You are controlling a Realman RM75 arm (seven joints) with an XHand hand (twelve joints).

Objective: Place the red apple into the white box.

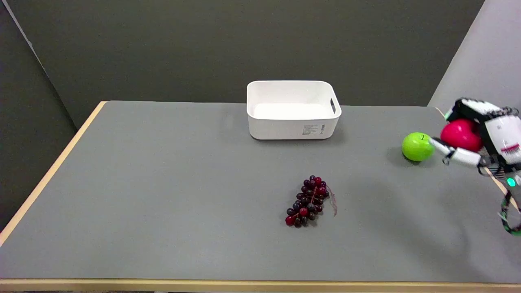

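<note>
The red apple (460,134) is at the far right of the grey table, inside my right hand (490,136). The hand's fingers curve over the apple's top and far side, and the thumb lies along its near underside, so the hand grips it. Most of the apple's right half is hidden by the hand. The white box (293,122) stands open and empty at the back middle of the table, well to the left of the hand.
A green apple (417,146) sits on the table just left of the hand, almost touching the thumb tip. A bunch of dark red grapes (309,201) lies in the middle. The table's right edge (494,179) runs under the hand.
</note>
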